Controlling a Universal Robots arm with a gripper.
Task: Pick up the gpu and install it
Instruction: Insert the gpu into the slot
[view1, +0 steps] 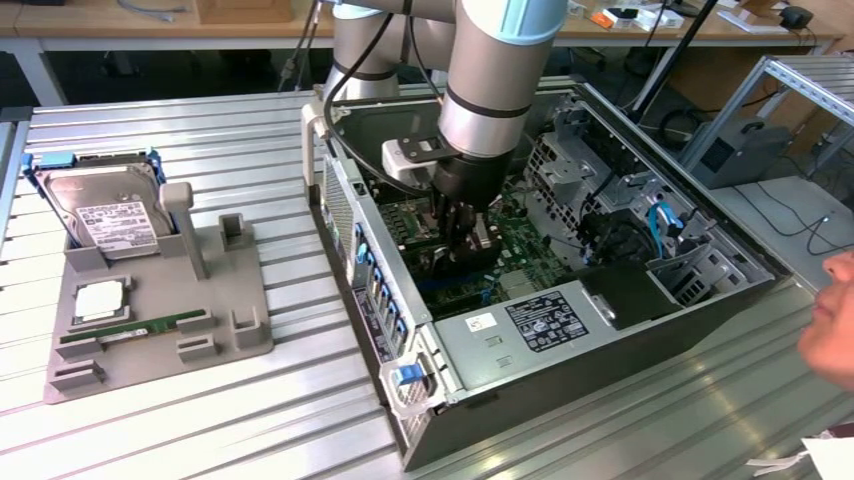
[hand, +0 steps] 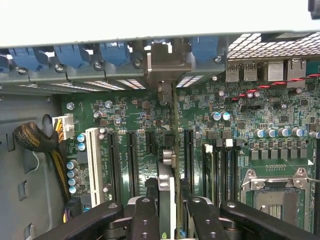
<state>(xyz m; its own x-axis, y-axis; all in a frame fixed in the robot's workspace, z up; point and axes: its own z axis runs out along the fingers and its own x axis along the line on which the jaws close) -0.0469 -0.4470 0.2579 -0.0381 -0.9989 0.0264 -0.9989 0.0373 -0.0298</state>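
one gpu (hand: 167, 195) held on edge, gripper (hand: 167, 220) clamped on it, inside case (view1: 400, 330), low over board (hand: 125, 120), lined with slot. pick done; card not yet seated, as far as shows.

The ribbed metal table (view1: 240, 420) carries an open computer case (view1: 441, 400) and a grey fixture tray (view1: 160, 350).

Table (view1: 200, 420): ribbed metal, dull silver sheen. Case (view1: 534, 390), centre of the exterior view: grey sheet metal, partly perforated. Tray (view1: 160, 350), left: matt grey plastic. Hard drive (view1: 114, 215), upper left: bright metal with paper label. Motherboard (hand: 125, 120): glossy green board. Gripper (hand: 167, 220) fingers (hand: 145, 220): matt black. Arm (view1: 494, 70): smooth satin silver.
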